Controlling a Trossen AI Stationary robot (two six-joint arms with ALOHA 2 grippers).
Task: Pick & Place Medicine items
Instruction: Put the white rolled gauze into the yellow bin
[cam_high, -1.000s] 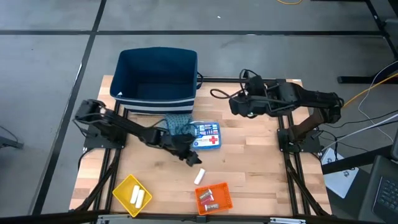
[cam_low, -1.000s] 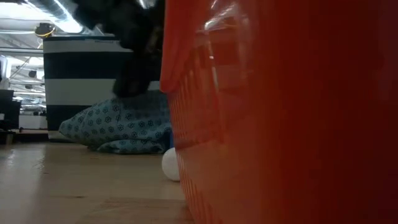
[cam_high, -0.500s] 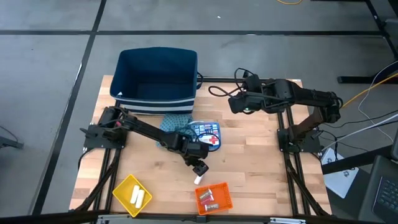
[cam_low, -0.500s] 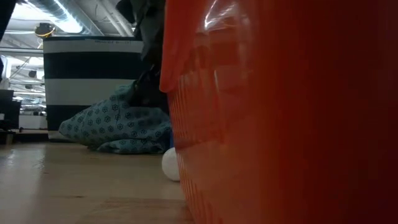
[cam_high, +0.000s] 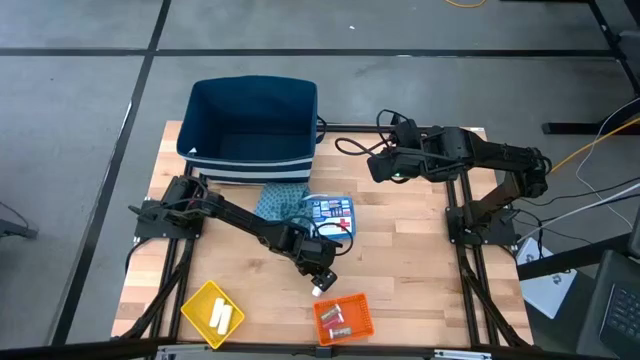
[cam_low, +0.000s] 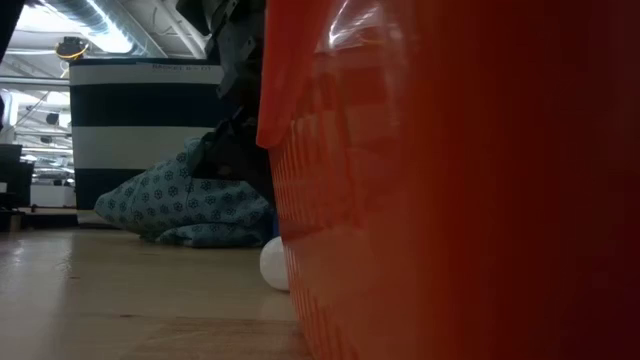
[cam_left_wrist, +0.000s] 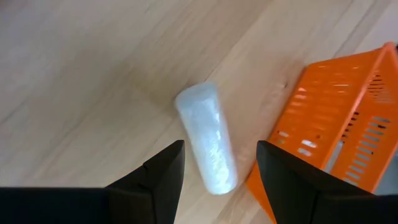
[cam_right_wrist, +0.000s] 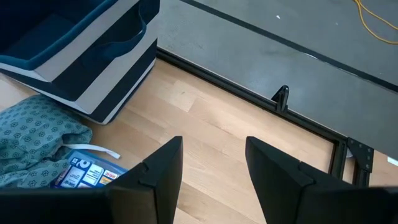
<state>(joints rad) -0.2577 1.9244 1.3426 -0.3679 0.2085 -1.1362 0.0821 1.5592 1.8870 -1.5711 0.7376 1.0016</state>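
A white cylinder (cam_left_wrist: 208, 149) lies on its side on the wood, close beside the orange tray (cam_left_wrist: 336, 130). My left gripper (cam_left_wrist: 221, 168) hangs open above it, one finger on each side, touching nothing; in the high view my left gripper (cam_high: 320, 275) covers most of the cylinder (cam_high: 317, 290). The low view shows the cylinder's round end (cam_low: 272, 265) next to the tray wall (cam_low: 450, 180). The blue-and-white box (cam_high: 332, 215) lies flat beside the teal cloth (cam_high: 280, 200). My right gripper (cam_right_wrist: 208, 168) waits open above the table's far right part.
The yellow tray (cam_high: 213, 313) near the table's near left corner holds two white cylinders. The orange tray (cam_high: 342, 317) holds small pieces. A dark blue bin with striped sides (cam_high: 250, 125) stands at the far edge. Bare wood lies between the box and the right arm's base.
My left gripper has moved toward the table's near edge and slightly right, away from the cloth and box, and has come down over the white cylinder by the orange tray. The cylinder has stayed where it was.
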